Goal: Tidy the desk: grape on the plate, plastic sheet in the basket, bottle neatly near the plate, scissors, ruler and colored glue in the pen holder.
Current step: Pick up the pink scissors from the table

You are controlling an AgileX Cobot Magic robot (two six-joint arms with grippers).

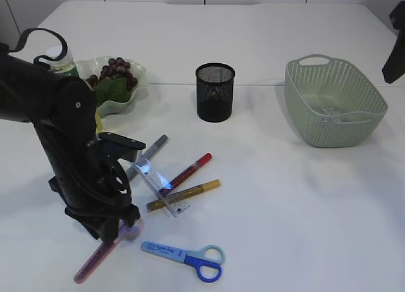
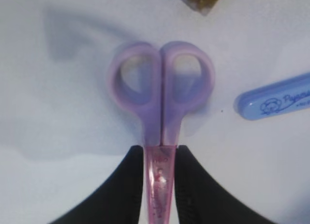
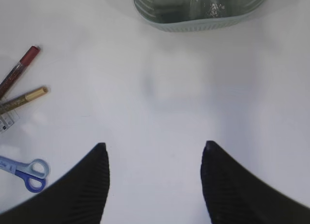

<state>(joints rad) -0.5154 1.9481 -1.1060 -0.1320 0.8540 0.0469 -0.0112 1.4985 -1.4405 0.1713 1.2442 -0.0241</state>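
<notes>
My left gripper (image 2: 160, 149) is shut on the pink sheath of the purple-handled scissors (image 2: 162, 81), low over the table's front left (image 1: 130, 230). A second pair, the blue scissors (image 1: 183, 254), lies just to the right. The clear ruler (image 1: 161, 186) lies across the gold glue (image 1: 185, 195), with the red glue (image 1: 190, 170) and silver glue (image 1: 150, 153) beside them. Farther back stands the black mesh pen holder (image 1: 215, 91). Grapes (image 1: 117, 72) rest on the green plate (image 1: 120, 102), and the bottle (image 1: 60, 59) is behind my left arm. My right gripper (image 3: 155, 151) is open and empty.
The green basket (image 1: 332, 102) stands at the right with the plastic sheet (image 3: 213, 8) inside it. My right arm (image 1: 395, 48) hangs high at the right edge. My left arm hides part of the table's left side.
</notes>
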